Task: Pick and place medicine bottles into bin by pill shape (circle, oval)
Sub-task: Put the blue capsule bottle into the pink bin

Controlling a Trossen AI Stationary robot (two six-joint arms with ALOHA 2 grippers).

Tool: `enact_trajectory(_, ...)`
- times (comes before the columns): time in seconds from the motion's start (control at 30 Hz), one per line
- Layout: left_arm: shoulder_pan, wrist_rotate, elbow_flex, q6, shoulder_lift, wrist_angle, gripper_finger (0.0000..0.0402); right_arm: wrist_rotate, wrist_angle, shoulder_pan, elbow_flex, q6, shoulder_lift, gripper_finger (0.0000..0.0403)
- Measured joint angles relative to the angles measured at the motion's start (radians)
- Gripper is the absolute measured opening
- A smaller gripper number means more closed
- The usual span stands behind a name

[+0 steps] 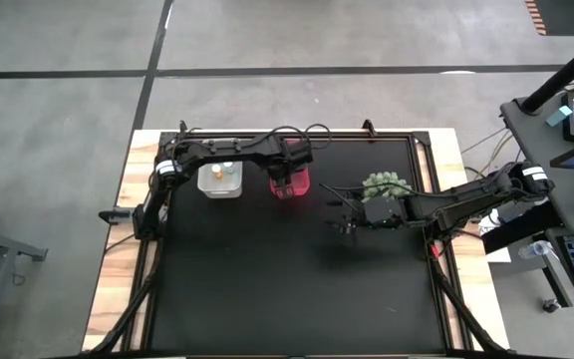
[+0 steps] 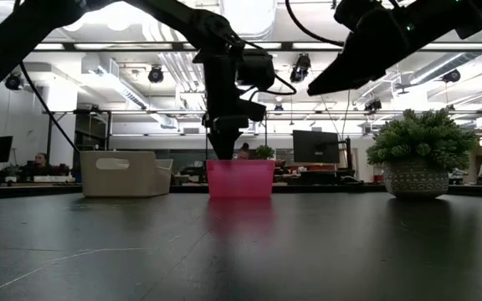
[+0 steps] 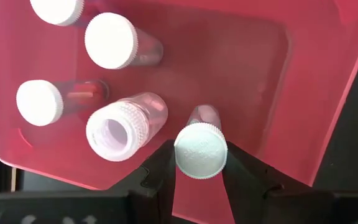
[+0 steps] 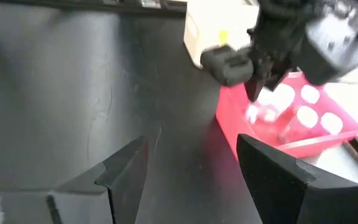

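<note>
Left gripper (image 3: 201, 171): my left jaws hang over the bright red rectangular plastic bin (image 3: 303, 93), closed on a small clear medicine bottle with a white ribbed cap (image 3: 201, 150). The two dark fingers (image 3: 157, 171) press it from both sides.

Held bottle: its long axis points down into the red bin, cap toward my wrist, bottom toward the bin floor. It is over the free part of the floor, just beside the other bottles.

Bottles already in the red bin: four more white-capped clear bottles (image 3: 109, 40) show there, near one wall.

Other bin: the translucent whitish rectangular tub (image 1: 220, 179) stands just beside the red one on the black table (image 1: 297, 289), with something small inside; I cannot tell what.

Right gripper (image 4: 191, 168): my right jaws are wide open and hold nothing. They wait above the table, near the green spiky plant in a pot (image 1: 386, 185), well apart from both bins.

Next move, my judgement: the way is straight down, then open; the left arm is the nearer one.

Risk: the held bottle may knock its nearest neighbour.
</note>
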Motion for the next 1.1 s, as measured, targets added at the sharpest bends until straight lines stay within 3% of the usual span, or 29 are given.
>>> enact_trajectory(0.2, -0.001, 0.009, -0.016, -0.002, 0.000, 0.000, 0.0095, -0.004, 0.100, 0.000, -0.003, -0.115, 0.000, 0.0237)
enact_trajectory(0.47, -0.001, 0.011, -0.022, -0.035, 0.000, -0.034, 0.0096, -0.145, 0.352, 0.001, -0.103, -0.239, -0.037, 0.0229)
enact_trajectory(0.8, -0.001, 0.014, -0.022, -0.029, 0.000, -0.040, 0.0097, -0.153, 0.374, 0.000, -0.210, -0.252, -0.125, 0.0223)
enact_trajectory(1.1, -0.001, 0.014, -0.023, -0.029, 0.000, -0.040, 0.0097, -0.149, 0.380, 0.000, -0.292, -0.266, -0.291, 0.0223)
